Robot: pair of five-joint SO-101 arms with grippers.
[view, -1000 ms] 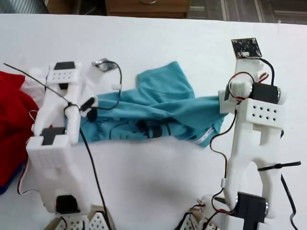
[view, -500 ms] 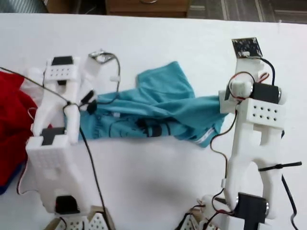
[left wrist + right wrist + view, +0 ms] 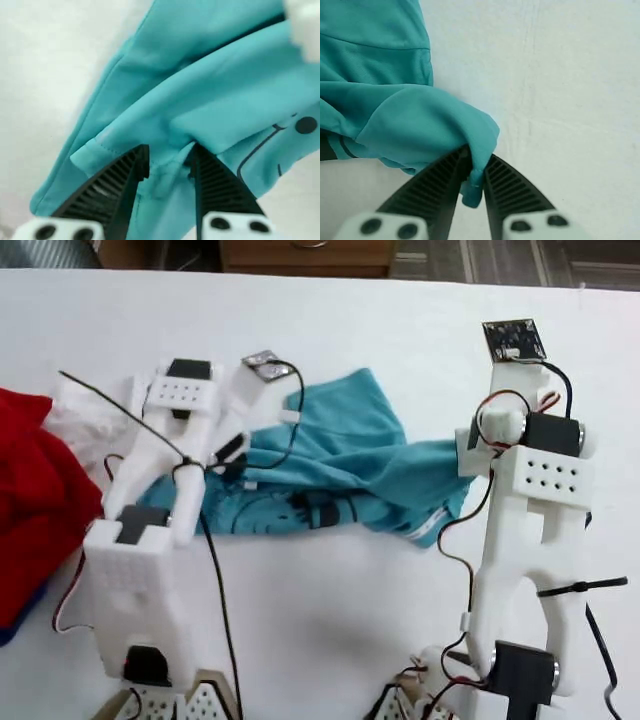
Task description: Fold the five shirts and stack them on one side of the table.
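A teal shirt lies bunched across the middle of the white table, with a dark print on its near part. My left gripper sits at the shirt's left end; in the left wrist view its fingers stand apart over the teal shirt. My right gripper is at the shirt's right end. In the right wrist view it is shut on a bunched corner of the teal shirt.
A red shirt lies heaped at the table's left edge, with white cloth behind it and a bit of blue cloth under it. The far part of the table and the near middle are bare white surface.
The left arm has swung to the right over the shirt, leaving the shirt's left end where it was. The right arm has kept still.
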